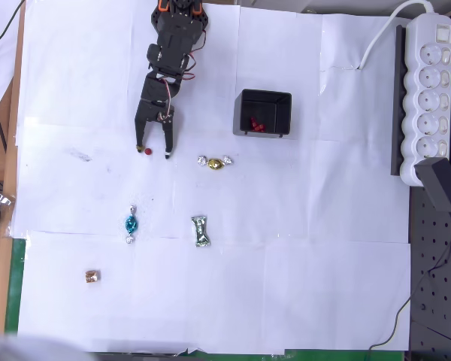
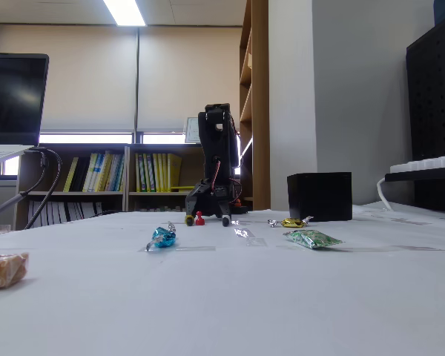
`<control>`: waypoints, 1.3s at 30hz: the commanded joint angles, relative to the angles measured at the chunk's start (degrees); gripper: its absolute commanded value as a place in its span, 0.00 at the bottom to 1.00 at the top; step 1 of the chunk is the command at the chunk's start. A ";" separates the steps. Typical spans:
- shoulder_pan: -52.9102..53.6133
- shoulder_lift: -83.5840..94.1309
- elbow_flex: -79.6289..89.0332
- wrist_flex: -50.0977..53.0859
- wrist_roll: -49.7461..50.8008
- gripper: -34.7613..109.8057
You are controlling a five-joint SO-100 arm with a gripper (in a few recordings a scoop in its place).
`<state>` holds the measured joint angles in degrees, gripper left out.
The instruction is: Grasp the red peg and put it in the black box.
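While spread wide and lowered to the sheet left of the black box (image 1: 264,112), gripper (image 1: 152,151) straddling red peg (image 1: 147,150) lying loose between its fingertips: grasp step in hand, next calls for closing squarely, lifting, carrying to box.

In the fixed view, a long ceiling light (image 2: 126,12) glows above pale roller blinds (image 2: 89,78). A low wooden bookshelf (image 2: 126,174) holds coloured books, beside a tall wooden shelving unit (image 2: 256,104) and a grey wall (image 2: 356,81).
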<state>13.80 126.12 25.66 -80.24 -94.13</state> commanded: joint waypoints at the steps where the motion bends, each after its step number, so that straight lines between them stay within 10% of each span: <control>1: -0.44 0.53 0.70 0.09 -0.79 0.38; 39: 0.18 0.79 1.05 0.00 -0.88 0.24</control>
<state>13.18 126.12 25.75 -80.24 -95.10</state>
